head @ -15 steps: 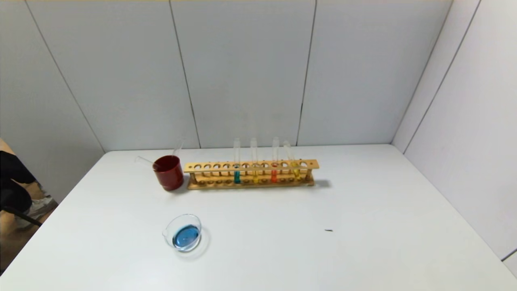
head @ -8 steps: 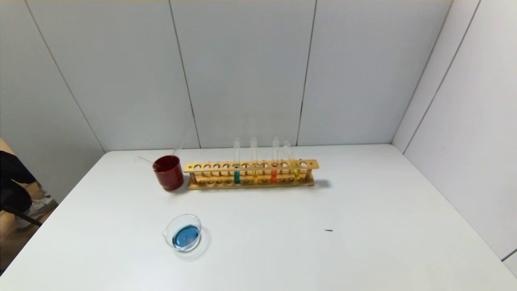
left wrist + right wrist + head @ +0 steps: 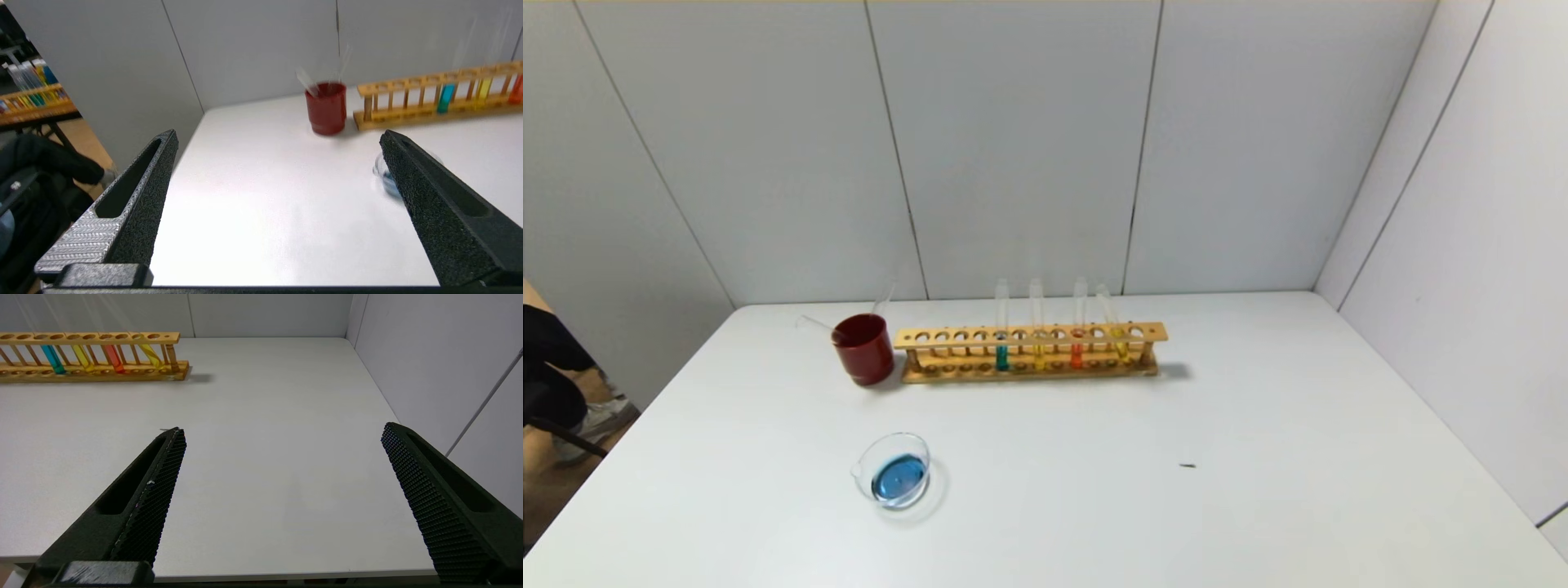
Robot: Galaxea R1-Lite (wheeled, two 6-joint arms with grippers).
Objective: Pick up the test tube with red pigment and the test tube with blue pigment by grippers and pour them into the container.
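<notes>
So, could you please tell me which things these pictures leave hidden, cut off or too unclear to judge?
- Glass dish: in the left wrist view, a finger of the open left gripper covers much of it.
- Rack: its far end is cut off by the right wrist view's edge; the right gripper is open.
- Clear tubes in the red cup: head view, too faint to tell whether any tint remains.
- Dark speck: too small to identify.

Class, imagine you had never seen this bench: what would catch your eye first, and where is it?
Probably the wooden rack at the back of the white table, holding tubes of teal, yellow and orange-red liquid. Next, the dark red cup at its left end, and nearer the robot the glass dish with blue liquid.
</notes>
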